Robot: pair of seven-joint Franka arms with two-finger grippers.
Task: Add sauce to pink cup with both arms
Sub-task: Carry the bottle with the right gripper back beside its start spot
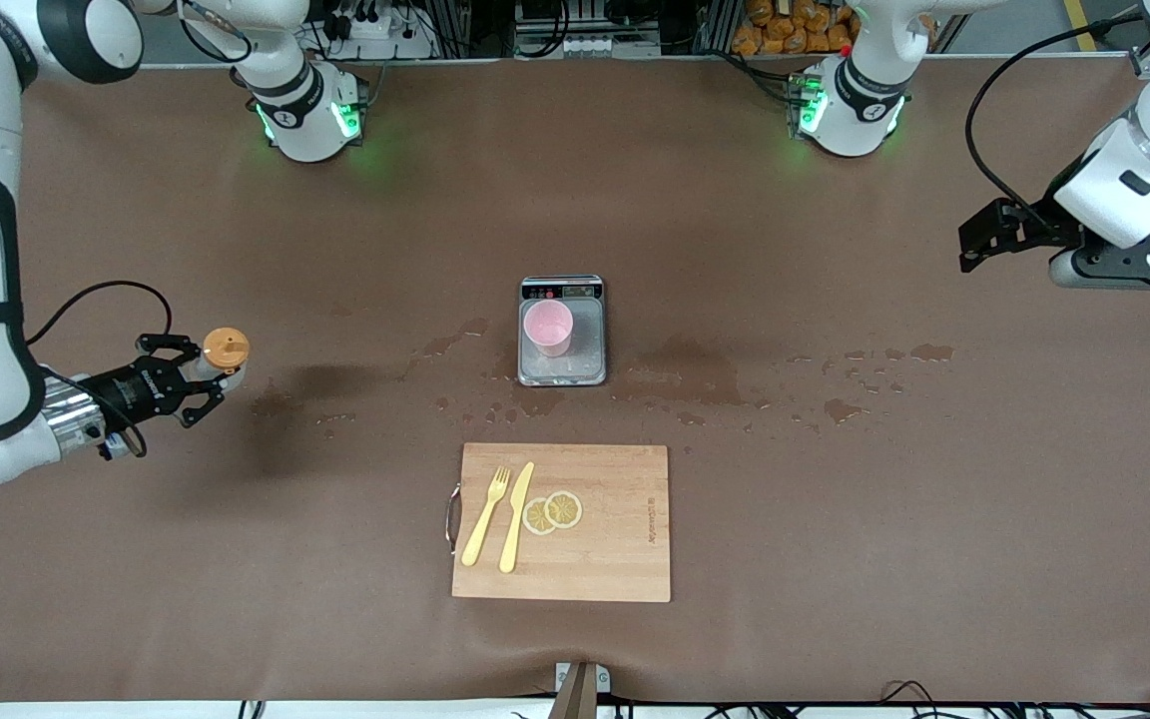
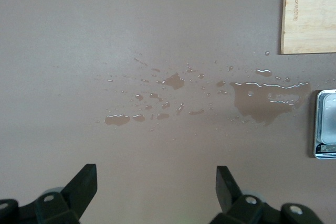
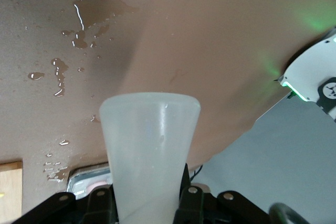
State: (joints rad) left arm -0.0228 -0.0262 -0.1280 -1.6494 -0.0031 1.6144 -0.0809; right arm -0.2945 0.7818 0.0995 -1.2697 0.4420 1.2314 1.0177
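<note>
The sauce bottle (image 1: 224, 355), translucent whitish with an orange cap, is held off the table in my right gripper (image 1: 198, 379), toward the right arm's end of the table. In the right wrist view the bottle's body (image 3: 149, 150) fills the space between the shut fingers (image 3: 102, 203). The pink cup (image 1: 547, 328) stands upright on the silver scale (image 1: 587, 352) at the table's middle. My left gripper (image 1: 974, 248) hangs open and empty over the left arm's end of the table; its fingers (image 2: 86, 179) are wide apart above bare, wet table.
A wooden cutting board (image 1: 620, 529) lies nearer to the front camera than the scale, with a yellow fork (image 1: 486, 514), a yellow knife (image 1: 516, 514) and lemon slices (image 1: 553, 511) on it. Wet patches (image 1: 695, 364) spread around the scale and toward the left arm's end.
</note>
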